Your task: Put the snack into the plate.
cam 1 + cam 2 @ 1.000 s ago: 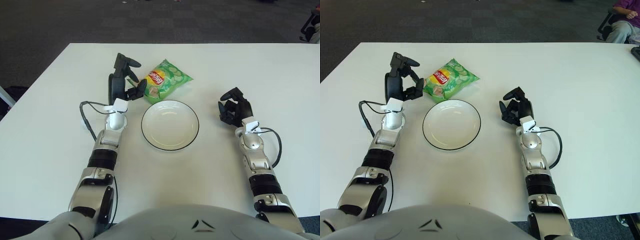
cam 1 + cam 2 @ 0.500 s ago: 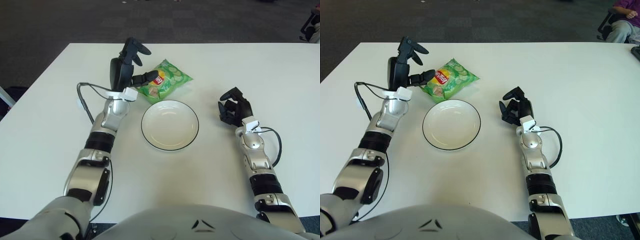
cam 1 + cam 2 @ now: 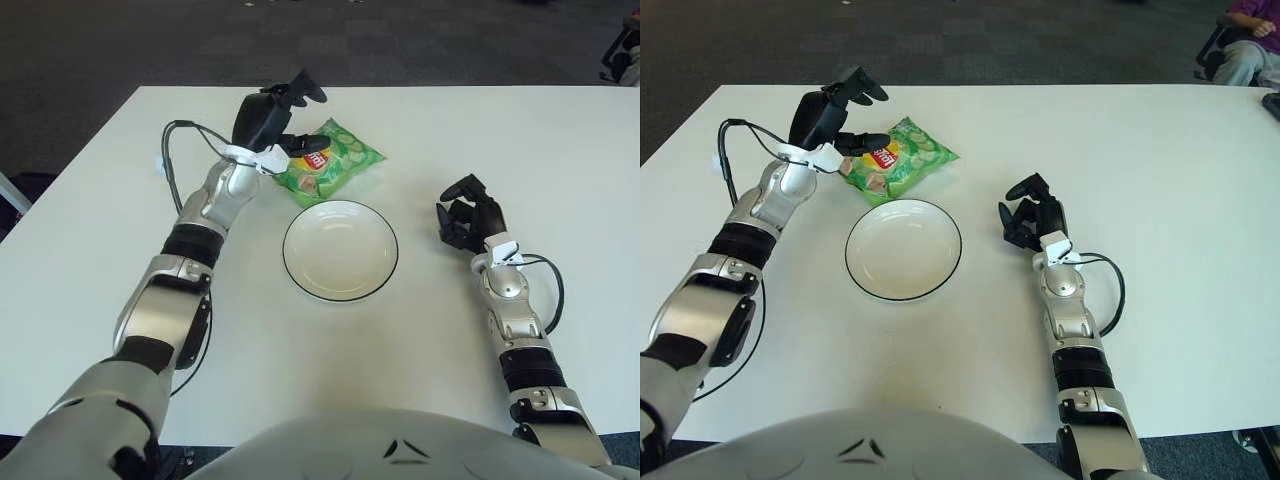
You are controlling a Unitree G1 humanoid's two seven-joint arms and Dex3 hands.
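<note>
We see the left hand (image 3: 278, 118), fingers spread, empty, over the snack (image 3: 330, 160) bag's left end; the bag runs 8-to-2 o'clock, at 12 o'clock from the plate (image 3: 340, 250). The right hand (image 3: 468, 222) idles curled, farther away.

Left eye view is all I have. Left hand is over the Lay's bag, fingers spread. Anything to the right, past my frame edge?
Observer: Yes. The right eye view shows a person in a purple top seated beyond the table's far right corner.
Operator: Anything on the table itself?
Observer: A dark object lies at the right edge of the table. The frame cuts it off, so I cannot tell what it is.
Operator: Close to the right hand?
Observer: No. The right hand rests on the table to the right of the plate, well apart from that object.
</note>
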